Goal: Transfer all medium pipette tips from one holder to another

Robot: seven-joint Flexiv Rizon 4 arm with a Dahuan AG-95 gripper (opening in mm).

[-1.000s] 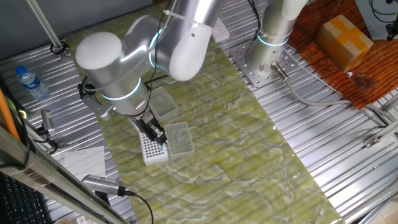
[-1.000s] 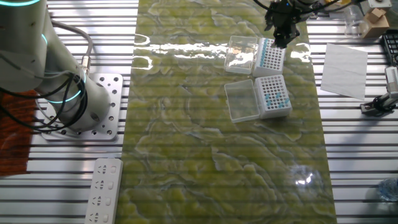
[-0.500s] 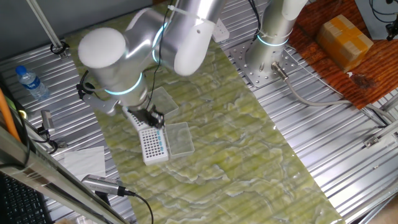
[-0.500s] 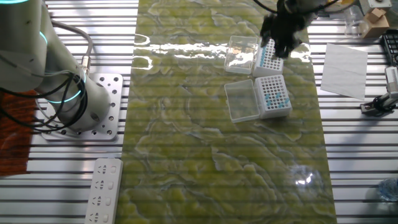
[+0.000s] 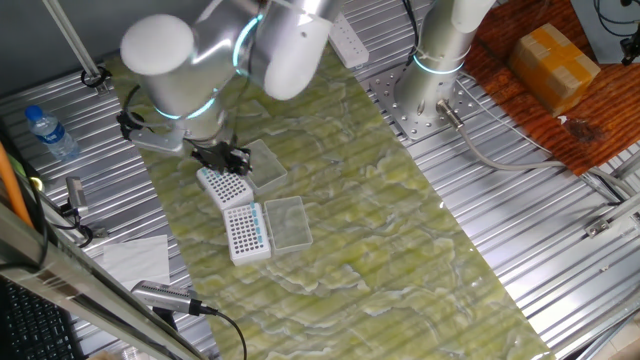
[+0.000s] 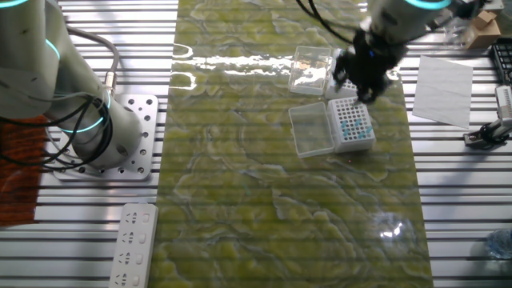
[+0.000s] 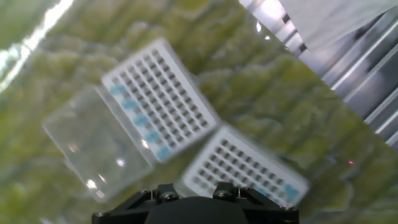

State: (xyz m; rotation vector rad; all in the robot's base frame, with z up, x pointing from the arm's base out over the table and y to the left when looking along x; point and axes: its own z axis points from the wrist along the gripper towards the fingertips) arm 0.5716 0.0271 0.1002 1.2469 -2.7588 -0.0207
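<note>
I've got the gripper [image 5: 226, 158] hanging over the far tip rack [image 5: 223, 184] on the green mat [image 5: 400, 240], and from one fixed view its dark fingers sit right above that rack's far edge, though I can't make out whether they touch it. In the other fixed view the gripper [image 6: 362, 70] blocks most of that far tip rack [image 6: 342, 74], so only a sliver of white grid shows beside the clear lid [image 6: 310, 67]. The near tip rack [image 6: 352, 122] lies just below it with its own clear lid [image 6: 310, 128] folded out to the side. The medium pipette tips [image 6: 347, 122] show as a blue column running down the grid of the near rack, and from one fixed view I see the same blue strip [image 5: 256, 228] along the edge next to its lid. The hand view is blurred, but I can pick out both racks: one grid [image 7: 163, 98] with blue tips [image 7: 138, 120] lined along the side by its lid, and a second grid [image 7: 245, 167] with what looks like a bit of blue at its far corner [image 7: 291, 191]. Two dark fingers show at the bottom of the hand view, with a gap between them, so the pincer is partly spread, not pressed together. A sheet of white paper [image 6: 442, 80] lies on the ribbed table [image 6: 456, 208] beside the mat.
</note>
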